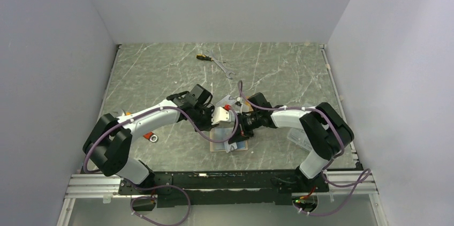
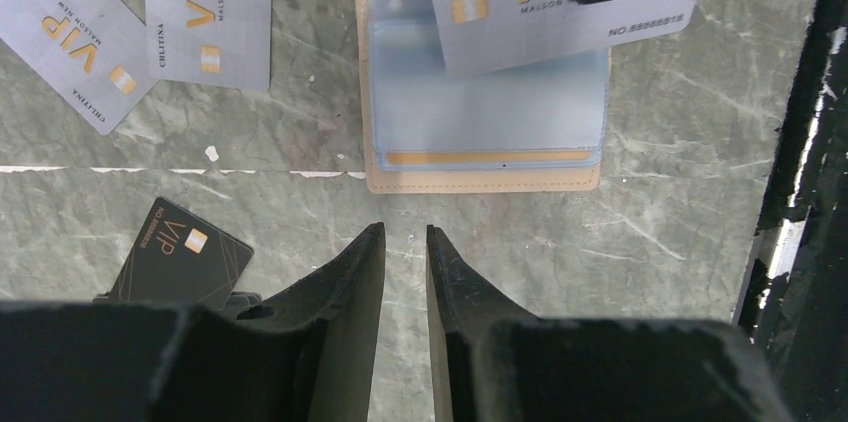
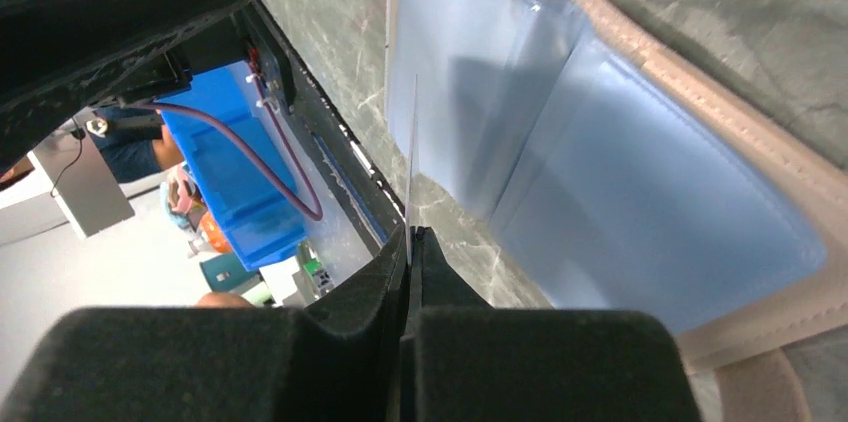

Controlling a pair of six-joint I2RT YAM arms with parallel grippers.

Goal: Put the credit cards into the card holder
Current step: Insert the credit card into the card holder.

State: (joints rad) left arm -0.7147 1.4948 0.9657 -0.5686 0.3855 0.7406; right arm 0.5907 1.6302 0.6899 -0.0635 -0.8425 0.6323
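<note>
The card holder [image 2: 480, 180] lies open on the table, tan-edged, with its blue sleeves [image 3: 600, 202] facing up. My right gripper [image 3: 411, 230] is shut on a silver credit card [image 2: 540, 12], seen edge-on [image 3: 412, 162] in the right wrist view and held tilted over the sleeves. My left gripper [image 2: 405, 232] hovers just off the holder's left edge, open by a narrow gap with nothing in it. Two more silver cards [image 2: 210, 12] [image 2: 70, 32] lie behind the holder. A black card [image 2: 180, 257] lies beside my left finger.
A wrench [image 1: 224, 67] and a small screwdriver [image 1: 202, 57] lie at the back of the table. An orange item with a metal ring [image 1: 150, 136] sits near the left arm. The table's dark front rail [image 2: 800, 192] runs close to the holder.
</note>
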